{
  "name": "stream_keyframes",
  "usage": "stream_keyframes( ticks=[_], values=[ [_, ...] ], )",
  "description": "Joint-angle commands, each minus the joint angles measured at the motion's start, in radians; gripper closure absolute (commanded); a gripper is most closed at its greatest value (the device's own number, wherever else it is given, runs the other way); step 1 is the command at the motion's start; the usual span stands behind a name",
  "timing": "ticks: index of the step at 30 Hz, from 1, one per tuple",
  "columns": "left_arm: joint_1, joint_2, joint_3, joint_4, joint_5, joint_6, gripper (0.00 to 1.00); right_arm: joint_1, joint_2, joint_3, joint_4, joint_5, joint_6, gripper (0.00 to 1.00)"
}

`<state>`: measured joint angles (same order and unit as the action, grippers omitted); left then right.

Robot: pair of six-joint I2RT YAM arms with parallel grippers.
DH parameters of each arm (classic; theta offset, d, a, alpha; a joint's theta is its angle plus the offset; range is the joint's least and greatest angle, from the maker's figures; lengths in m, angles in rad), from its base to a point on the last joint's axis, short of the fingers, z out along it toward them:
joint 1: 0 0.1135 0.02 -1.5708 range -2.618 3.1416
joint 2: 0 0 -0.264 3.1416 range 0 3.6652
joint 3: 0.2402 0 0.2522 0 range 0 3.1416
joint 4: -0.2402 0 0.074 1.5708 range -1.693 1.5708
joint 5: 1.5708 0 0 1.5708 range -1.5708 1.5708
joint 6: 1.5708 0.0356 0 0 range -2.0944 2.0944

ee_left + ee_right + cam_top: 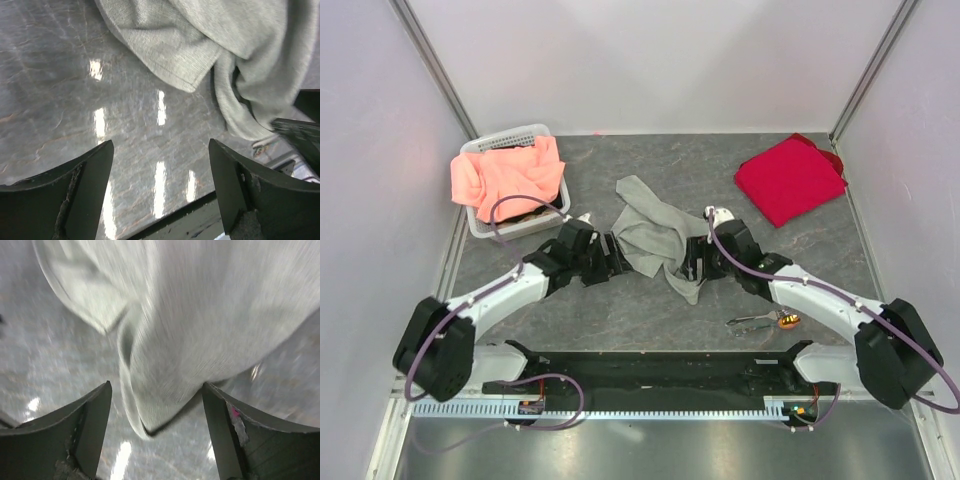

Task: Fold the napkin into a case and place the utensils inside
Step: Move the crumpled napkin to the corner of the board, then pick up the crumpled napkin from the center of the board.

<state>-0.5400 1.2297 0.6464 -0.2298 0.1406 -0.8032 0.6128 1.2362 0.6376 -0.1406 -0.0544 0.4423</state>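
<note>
Lying crumpled at the middle of the dark grey stone-patterned table [670, 160], the soft grey-green cloth napkin [645, 235] is a loose heap, not yet folded. One tail points toward the far wall and another trails toward the near edge. The left gripper [613, 256] sits just beside the napkin's left edge. In its wrist view the 2 black fingers [85, 185] stand wide apart over bare table, with the napkin's hemmed corner [192, 80] just ahead of them. The right gripper [691, 262] is at the napkin's right edge. Its wrist view is blurred, yet its fingers [90, 420] also stand wide, with a drooping fold of the napkin [165, 390] between them and not pinched. The thin silvery metal utensils with a round orange-brown end [762, 321] lie near the right arm, well apart from the napkin. Open tabletop runs along the far side between the white plastic basket [480, 228], which holds a salmon-orange cloth [505, 175], and the bright red cloth [788, 178] at the far right.
</note>
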Motion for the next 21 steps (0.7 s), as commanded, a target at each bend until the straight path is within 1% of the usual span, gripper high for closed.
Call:
stream_keyframes(
  ticks=[1,2,3,7,9,11,12,13,14,15,16,18,20,21],
  values=[
    [-0.015,0.122,0.091,0.089,-0.022,-0.077,0.17,-0.001,0.066,0.145,-0.016,0.108,-0.082,0.18],
    [-0.021,0.172,0.101,0.089,-0.025,-0.089,0.17,-0.001,0.089,0.163,-0.020,0.120,-0.086,0.18],
    [-0.024,0.191,0.114,0.090,-0.030,-0.106,0.18,-0.001,0.138,0.198,-0.022,0.120,-0.093,0.19],
    [-0.057,0.290,0.157,0.124,-0.090,-0.136,0.19,-0.001,0.213,0.244,-0.024,0.137,-0.116,0.20],
    [-0.057,0.361,0.194,0.124,-0.101,-0.134,0.20,-0.002,0.232,0.251,-0.019,0.154,-0.125,0.24],
    [-0.057,0.402,0.229,0.121,-0.102,-0.134,0.23,-0.001,0.238,0.252,-0.019,0.172,-0.129,0.29],
    [-0.057,0.431,0.237,0.121,-0.107,-0.137,0.28,-0.002,0.238,0.252,-0.020,0.180,-0.132,0.31],
    [-0.055,0.444,0.242,0.122,-0.107,-0.140,0.32,-0.002,0.240,0.251,-0.020,0.188,-0.134,0.38],
    [-0.057,0.453,0.252,0.122,-0.108,-0.139,0.42,-0.002,0.241,0.252,-0.020,0.192,-0.142,0.41],
    [-0.057,0.464,0.254,0.121,-0.127,-0.131,0.46,0.001,0.243,0.254,-0.020,0.209,-0.142,0.43],
    [-0.055,0.468,0.257,0.122,-0.136,-0.123,0.50,-0.001,0.244,0.255,-0.022,0.214,-0.145,0.49],
    [-0.046,0.476,0.272,0.118,-0.165,-0.081,0.70,-0.001,0.246,0.261,-0.020,0.222,-0.157,0.57],
    [-0.035,0.484,0.292,0.101,-0.162,-0.057,0.98,-0.004,0.255,0.276,-0.020,0.234,-0.165,0.67],
    [-0.034,0.481,0.300,0.093,-0.153,-0.025,0.98,-0.005,0.259,0.284,-0.024,0.240,-0.177,0.70]
  ],
)
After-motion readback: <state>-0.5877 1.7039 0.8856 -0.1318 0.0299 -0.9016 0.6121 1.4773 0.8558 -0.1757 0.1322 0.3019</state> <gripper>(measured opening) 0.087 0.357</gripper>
